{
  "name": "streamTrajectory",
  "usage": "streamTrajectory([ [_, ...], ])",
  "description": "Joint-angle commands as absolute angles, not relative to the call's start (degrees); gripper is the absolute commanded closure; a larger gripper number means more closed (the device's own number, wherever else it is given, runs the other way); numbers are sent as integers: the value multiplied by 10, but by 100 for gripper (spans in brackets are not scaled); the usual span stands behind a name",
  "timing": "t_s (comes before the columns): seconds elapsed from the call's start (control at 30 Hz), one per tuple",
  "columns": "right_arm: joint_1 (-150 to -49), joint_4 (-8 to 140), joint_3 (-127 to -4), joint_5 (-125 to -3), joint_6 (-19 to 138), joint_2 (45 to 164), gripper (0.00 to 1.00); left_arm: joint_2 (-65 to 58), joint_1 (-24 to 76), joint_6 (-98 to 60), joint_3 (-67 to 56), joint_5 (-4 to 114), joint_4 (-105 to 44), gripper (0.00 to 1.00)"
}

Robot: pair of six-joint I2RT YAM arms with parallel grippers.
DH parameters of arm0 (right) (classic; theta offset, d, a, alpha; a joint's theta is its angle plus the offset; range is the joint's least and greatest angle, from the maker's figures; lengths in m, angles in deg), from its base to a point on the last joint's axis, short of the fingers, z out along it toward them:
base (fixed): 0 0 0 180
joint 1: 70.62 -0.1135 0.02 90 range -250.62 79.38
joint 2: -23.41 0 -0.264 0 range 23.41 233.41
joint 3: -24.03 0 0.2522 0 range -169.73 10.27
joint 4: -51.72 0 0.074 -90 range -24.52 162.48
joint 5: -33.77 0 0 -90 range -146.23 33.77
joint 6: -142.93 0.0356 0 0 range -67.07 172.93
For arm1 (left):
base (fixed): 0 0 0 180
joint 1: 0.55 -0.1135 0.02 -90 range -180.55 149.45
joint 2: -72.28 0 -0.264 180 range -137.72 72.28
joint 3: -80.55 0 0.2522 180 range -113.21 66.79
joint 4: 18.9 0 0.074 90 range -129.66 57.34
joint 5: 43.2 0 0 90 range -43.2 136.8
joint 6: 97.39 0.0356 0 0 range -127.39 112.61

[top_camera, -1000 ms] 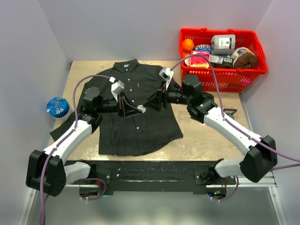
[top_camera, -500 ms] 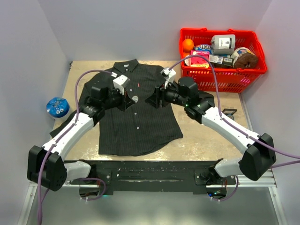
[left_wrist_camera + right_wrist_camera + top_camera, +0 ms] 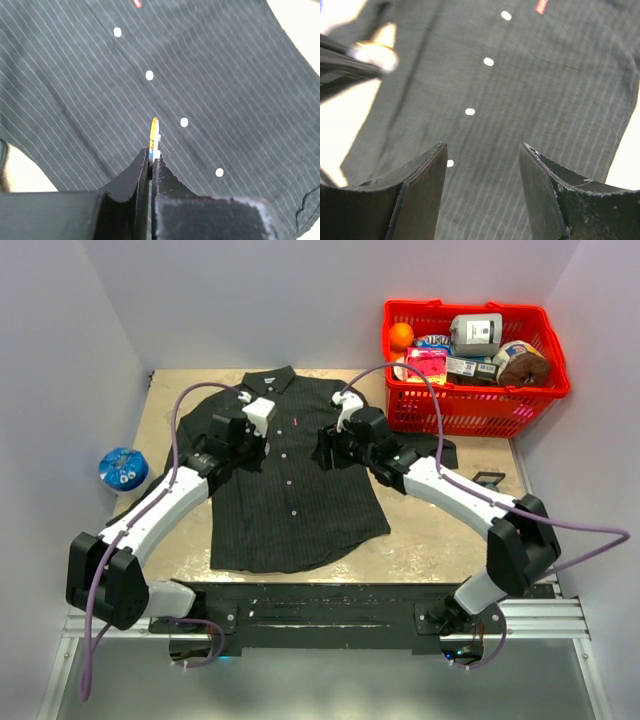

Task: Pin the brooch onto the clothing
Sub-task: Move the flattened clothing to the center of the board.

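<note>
My left gripper (image 3: 151,153) is clenched on the brooch (image 3: 154,134), which shows edge-on as a thin yellow and white sliver sticking out just ahead of the fingertips. Below and ahead of those tips lies the clothing (image 3: 225,100), a dark pinstriped shirt spread flat. Its row of pale buttons (image 3: 149,75) runs just beyond the brooch, and the red tag (image 3: 137,4) sits farther ahead.

My right gripper (image 3: 482,146) is released, jaws wide with nothing between them. It hovers over the same button row, and the left gripper's tips are off to its left.

I see several risks. The brooch is pinched only by its narrow edge, so pressing down could twist it or pop it free. Nothing holds the cloth taut, so the pin may bunch the fabric instead of piercing it, or go through both layers. The pin could also strike a button. The two wrists are close together and could collide.
</note>
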State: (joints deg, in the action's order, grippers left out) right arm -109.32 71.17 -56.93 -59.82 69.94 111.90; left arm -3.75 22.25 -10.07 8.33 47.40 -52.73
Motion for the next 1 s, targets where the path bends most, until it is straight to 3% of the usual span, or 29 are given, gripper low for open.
streamTrajectory([
  [0.0,-1096,700,-586,-552,693,1153,38,-66,223,-92,19,465,-536,100],
  [0.27,-1117,684,-536,-527,713,1187,37,-98,221,-103,-41,506,-529,100],
  [0.97,-1164,710,-390,-457,803,1183,37,-69,215,-106,39,528,-492,100],
])
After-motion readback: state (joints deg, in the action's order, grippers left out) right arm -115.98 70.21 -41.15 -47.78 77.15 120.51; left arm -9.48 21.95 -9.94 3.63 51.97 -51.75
